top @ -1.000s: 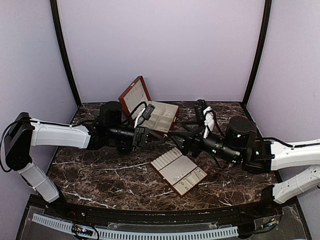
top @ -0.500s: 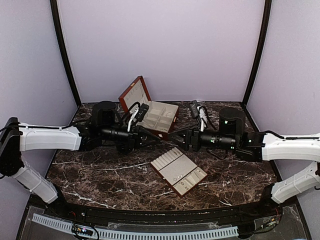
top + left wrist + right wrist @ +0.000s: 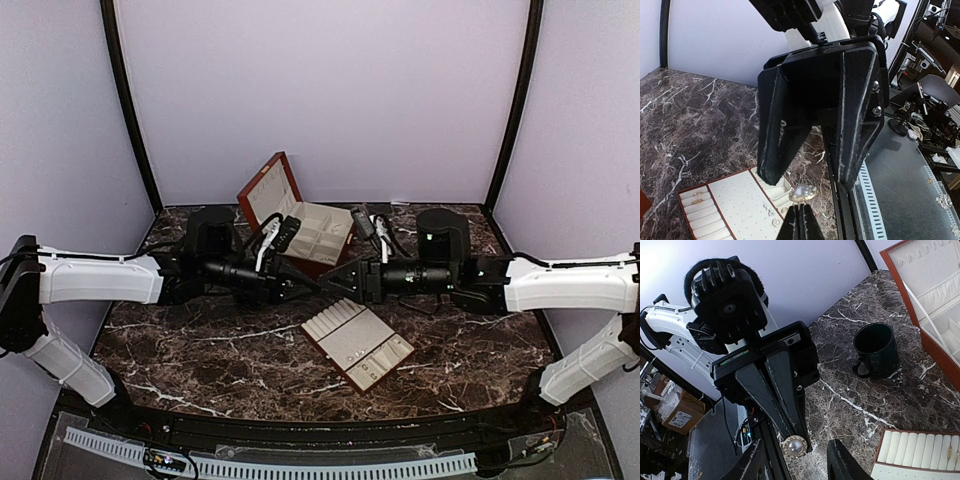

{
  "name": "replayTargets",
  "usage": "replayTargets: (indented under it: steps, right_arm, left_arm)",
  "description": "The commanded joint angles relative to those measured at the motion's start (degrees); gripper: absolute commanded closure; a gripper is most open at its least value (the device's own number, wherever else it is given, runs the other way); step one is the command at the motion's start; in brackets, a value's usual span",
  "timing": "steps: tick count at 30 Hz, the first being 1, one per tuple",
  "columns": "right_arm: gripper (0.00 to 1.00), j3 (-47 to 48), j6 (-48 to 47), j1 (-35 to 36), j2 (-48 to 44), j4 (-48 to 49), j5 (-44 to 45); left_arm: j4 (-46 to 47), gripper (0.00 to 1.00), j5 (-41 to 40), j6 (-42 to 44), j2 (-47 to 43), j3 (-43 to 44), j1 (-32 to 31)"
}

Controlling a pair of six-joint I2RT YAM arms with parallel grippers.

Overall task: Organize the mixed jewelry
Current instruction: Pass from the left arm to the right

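Observation:
One piece of the mixed jewelry, a pearl stud with a gold rim, is pinched at the tip of my left gripper, which is shut on it above the table. My right gripper faces it tip to tip. It is open, with one finger on each side of the stud and a gap on both sides. More small pale pieces lie on the flat cream slotted tray below, and thin rings sit in its slots.
The red-brown box with cream lining stands open behind both grippers. A dark green cup stands on the marble to the left of the box. The table's front rail runs along the near edge.
My right arm has swung left to meet the left gripper, and its jaws have narrowed around the stud. The left gripper stayed shut on the stud and pulled back a little.

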Motion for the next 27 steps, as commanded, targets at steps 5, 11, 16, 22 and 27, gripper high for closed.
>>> replayTargets:
  steps: [5,11,16,22,27]
  right_arm:
    - [0.64,3.12,0.19,-0.18,2.33,0.99,-1.75]
    - [0.70,3.56,0.59,-0.18,3.31,1.24,-2.67]
    - [0.76,3.41,0.75,-0.18,2.91,1.27,-2.54]
    - [0.83,2.99,1.31,-0.27,2.48,1.69,-2.57]
    - [0.89,2.54,1.75,-0.27,2.03,2.11,-1.93]
  left_arm:
    - [-0.42,1.00,0.64,1.90,-1.31,-0.85,-0.62]
    - [-0.41,1.00,0.50,2.04,-1.34,-0.94,-0.83]
    - [-0.48,1.00,0.33,2.14,-1.18,-1.02,-0.92]
    - [-0.43,1.00,0.24,2.08,-0.94,-1.16,-1.02]
    - [-0.80,1.00,0.00,2.47,-0.67,-1.28,-1.02]
